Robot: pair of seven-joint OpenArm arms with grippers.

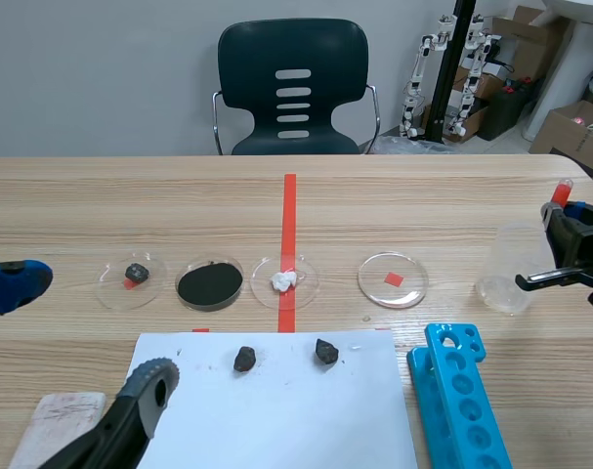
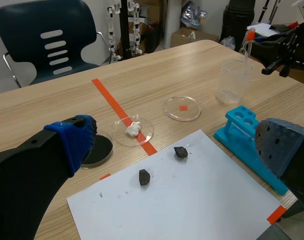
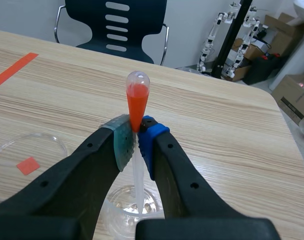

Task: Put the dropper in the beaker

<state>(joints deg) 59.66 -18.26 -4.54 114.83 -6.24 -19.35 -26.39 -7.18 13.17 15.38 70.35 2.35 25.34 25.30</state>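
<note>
My right gripper (image 3: 137, 136) is clamped on the dropper (image 3: 137, 97), both pads pressed on it just under its orange-red bulb. The dropper stands upright, bulb up. Its clear stem runs down between my fingers into the mouth of the beaker (image 3: 124, 206) right below. I cannot tell whether the tip touches the bottom. The beaker is clear and stands upright near the right end of the worktop (image 1: 423, 205).

My left gripper (image 2: 177, 145) hangs high over the near left of the worktop, its fingers wide apart with nothing between them. Ahead of it lies a white paper (image 1: 296, 420) with two dark stones (image 1: 244, 359) on it, a little apart from each other. Just beside the paper's right edge lies a blue rack (image 1: 462, 410) with round holes, between the paper and the beaker.

Beyond the paper, four clear dishes (image 1: 374, 276) stand in a row. From the left, the first holds a dark stone with a red bit and the second holds black powder. The third holds a white lump and sits on the tape line (image 1: 289, 210). The fourth holds a small red square and is the nearest to the beaker. Across the worktop a dark chair (image 1: 294, 88) stands close to the far edge.
</note>
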